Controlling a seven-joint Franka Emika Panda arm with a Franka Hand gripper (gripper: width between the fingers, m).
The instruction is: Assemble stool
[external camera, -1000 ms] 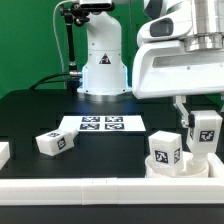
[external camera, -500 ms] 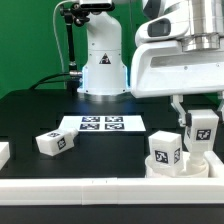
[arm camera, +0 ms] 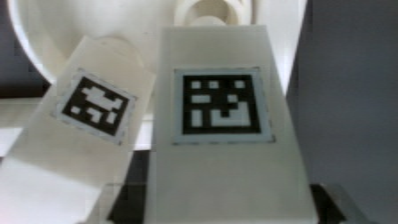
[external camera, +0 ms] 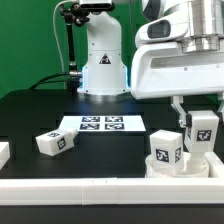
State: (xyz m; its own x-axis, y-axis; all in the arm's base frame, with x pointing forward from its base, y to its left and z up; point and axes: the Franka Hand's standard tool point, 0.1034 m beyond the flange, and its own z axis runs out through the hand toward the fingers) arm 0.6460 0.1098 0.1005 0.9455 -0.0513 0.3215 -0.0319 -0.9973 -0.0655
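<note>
Exterior view: nothing has visibly shifted in the last second. The gripper [external camera: 203, 112] stays at the picture's 3 o'clock, jaws clamped on the held leg [external camera: 205, 132], upright over the seat [external camera: 180, 167] and at 3 o'clock of the standing leg [external camera: 165, 150]. I judge the insertion paused or creeping. A spare leg [external camera: 54, 142] lies on the tabletop [external camera: 30, 112] toward 9 o'clock.

Wrist view: the held leg [arm camera: 214, 120] fills the frame, with the standing leg [arm camera: 93, 100] just beside it.

Desk [external camera: 30, 112] black. Backdrop [external camera: 25, 40] green. Seat [external camera: 187, 166] white. Far-right leg [external camera: 205, 130] white, black-and-white square tag on face. Middle leg [external camera: 165, 148] same white, different tag pattern. Loose leg [external camera: 55, 143] white, tagged too. Marker board [external camera: 100, 124] white, black square tags. Border rail [external camera: 80, 190] plain white.
</note>
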